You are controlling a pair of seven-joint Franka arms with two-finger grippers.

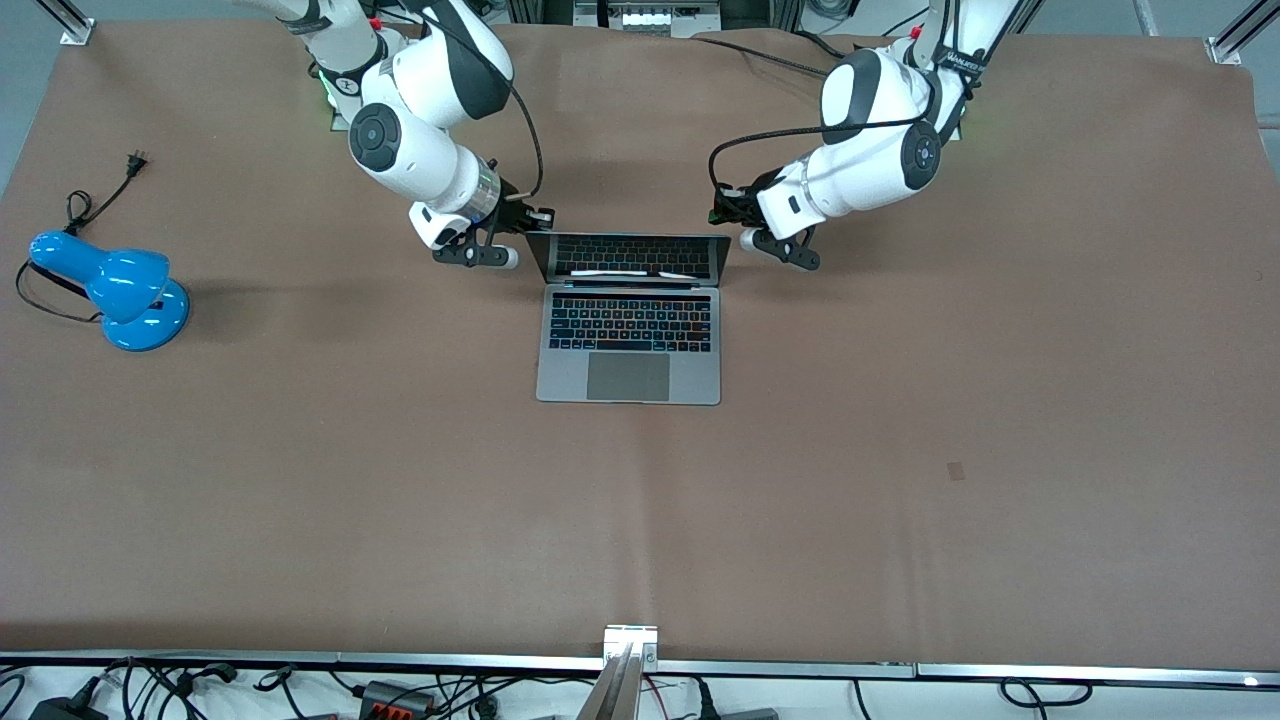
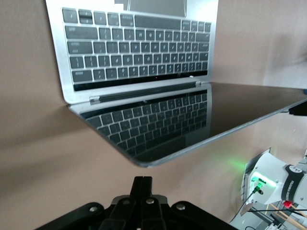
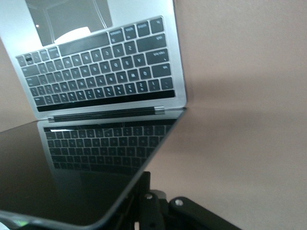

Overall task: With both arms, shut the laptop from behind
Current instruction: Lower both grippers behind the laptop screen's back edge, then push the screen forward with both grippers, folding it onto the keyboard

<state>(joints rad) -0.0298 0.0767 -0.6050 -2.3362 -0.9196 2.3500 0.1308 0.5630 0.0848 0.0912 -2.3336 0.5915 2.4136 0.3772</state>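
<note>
The silver-grey laptop (image 1: 629, 345) lies open in the middle of the table, its dark screen (image 1: 630, 257) upright and facing the front camera. My right gripper (image 1: 538, 217) is shut, at the back of the lid by the top corner toward the right arm's end. In the right wrist view the lid's edge (image 3: 158, 143) partly hides my gripper (image 3: 146, 181). My left gripper (image 1: 722, 213) is shut, at the back of the lid by its other top corner. In the left wrist view it (image 2: 143, 184) sits just short of the lid's corner (image 2: 144, 163), apart from it.
A blue desk lamp (image 1: 120, 290) lies toward the right arm's end of the table, its black cord and plug (image 1: 135, 160) trailing toward the bases. A metal rail (image 1: 630, 650) stands at the table's front edge. The table is covered in brown cloth (image 1: 900, 450).
</note>
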